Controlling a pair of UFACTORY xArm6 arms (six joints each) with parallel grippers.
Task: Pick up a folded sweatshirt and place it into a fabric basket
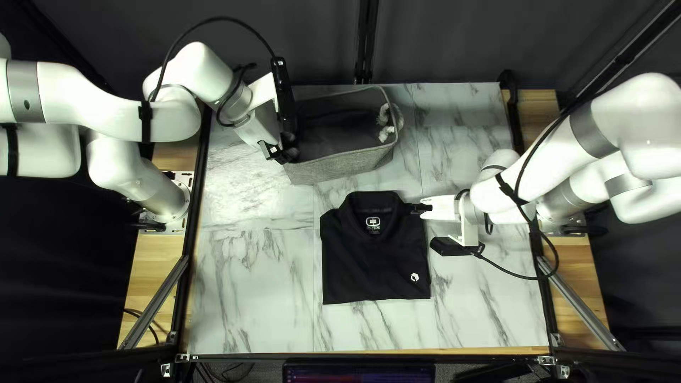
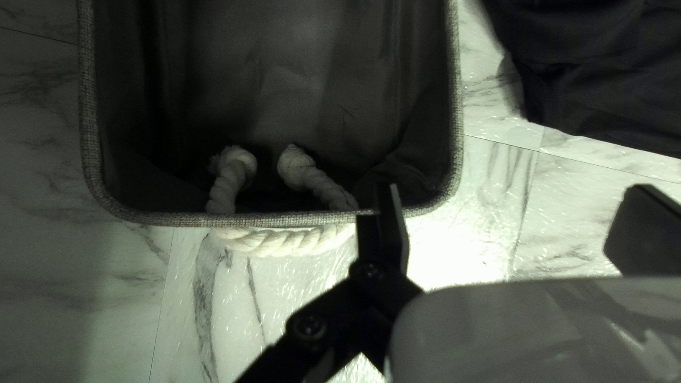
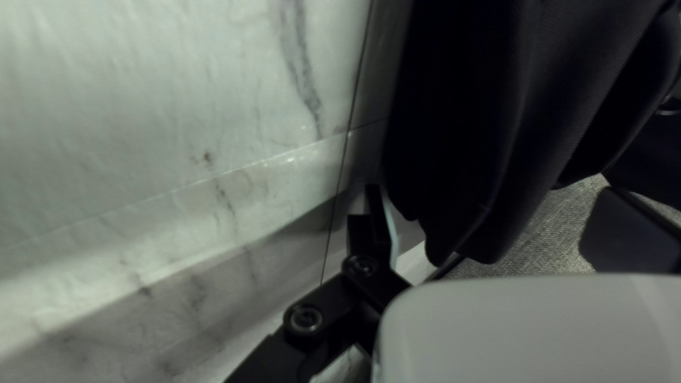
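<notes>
Dark folded shirt, ahead of the parted right gripper: likely light, limp; best pinched through all layers at its nearer side. Left gripper, also open, beside basket.

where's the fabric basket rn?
In the top left view, the gray fabric basket sits toward the table's far edge, beyond the folded black polo shirt, with the left tool at its left end.
</notes>
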